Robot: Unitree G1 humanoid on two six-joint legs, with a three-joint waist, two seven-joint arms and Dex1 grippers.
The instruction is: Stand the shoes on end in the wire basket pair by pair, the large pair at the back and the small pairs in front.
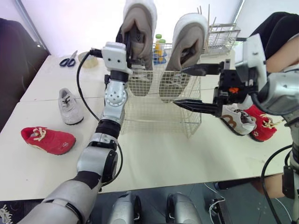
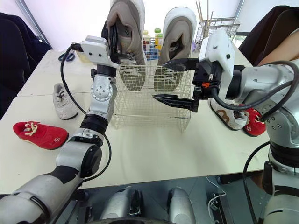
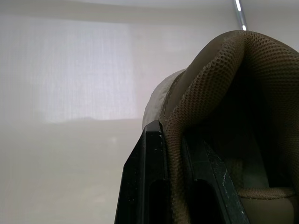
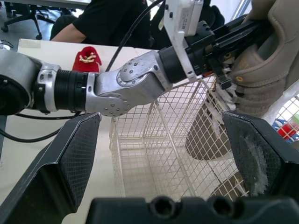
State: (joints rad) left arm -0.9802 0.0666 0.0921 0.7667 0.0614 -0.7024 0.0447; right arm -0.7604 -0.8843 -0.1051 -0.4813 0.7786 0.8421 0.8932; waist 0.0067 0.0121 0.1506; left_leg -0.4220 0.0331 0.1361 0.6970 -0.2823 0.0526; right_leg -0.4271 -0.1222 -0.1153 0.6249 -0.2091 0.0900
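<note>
Red shoe (image 1: 48, 140) and grey shoe (image 1: 70, 106) lie loose on table (image 1: 154, 158), L side, unloaded. R gripper (image 1: 177, 86) spread wide, empty, at wire basket (image 1: 159, 116) front. L gripper (image 1: 128, 46) clamped on collar of left large shoe (image 1: 140, 18), on end at basket rear beside right large shoe (image 1: 189, 37) (both top-heavy). Risk: letting go may topple it.

Showed a taupe, mesh-lined large shoe (image 1: 139, 32), a matching whitish-soled partner shoe (image 1: 187, 39) and a white, grid-patterned wire basket (image 1: 159, 116). Included a cream-laced red small shoe (image 1: 48, 140), a second red shoe (image 1: 262, 127), a grey small shoe (image 1: 69, 107), a white brown-trimmed shoe (image 1: 238, 120) and blue-handled scissors (image 1: 68, 61).
</note>
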